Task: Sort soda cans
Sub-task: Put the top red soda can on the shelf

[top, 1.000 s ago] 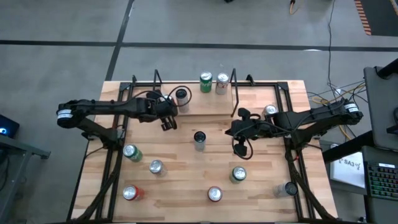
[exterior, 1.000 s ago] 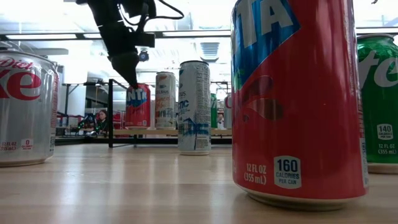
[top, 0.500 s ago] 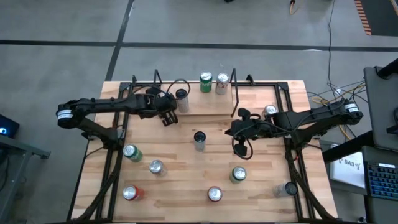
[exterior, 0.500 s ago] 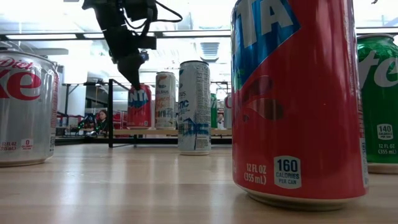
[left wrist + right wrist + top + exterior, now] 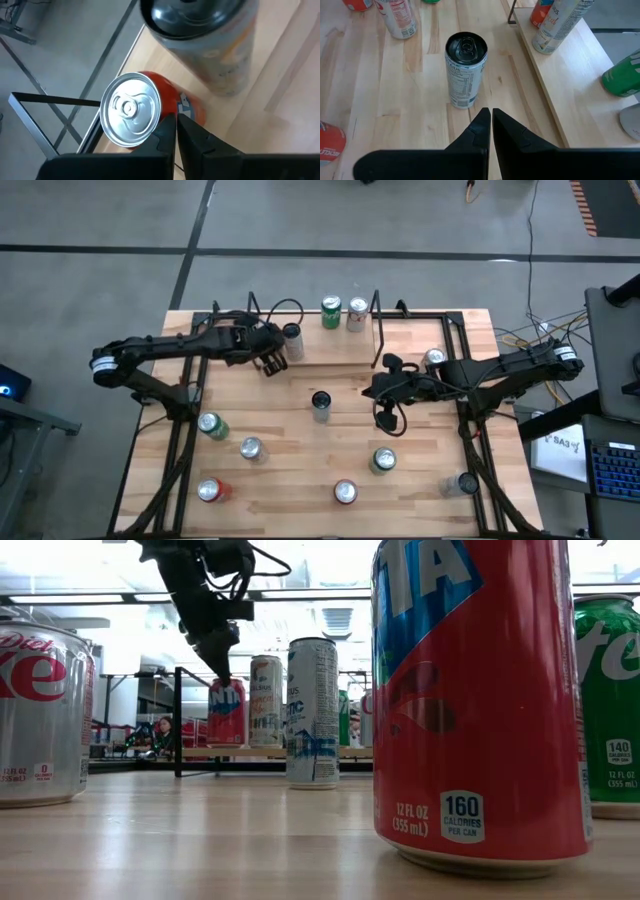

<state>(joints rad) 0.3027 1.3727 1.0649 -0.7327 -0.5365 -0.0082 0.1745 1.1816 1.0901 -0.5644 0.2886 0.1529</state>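
The left arm reaches in from the left side toward the far part of the worktop, its left claw (image 5: 270, 363) pointing down with both fingers pressed together. The right arm stretches in from the right toward the middle, well above the table, its right claw (image 5: 372, 393) slanting down and likewise closed.

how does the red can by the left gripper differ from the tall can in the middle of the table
The red can is short with a silver top; the tall can is slimmer, pale-bodied, with a black top. The red can stands at the table's back edge, the tall can mid-table. Both stand upright.
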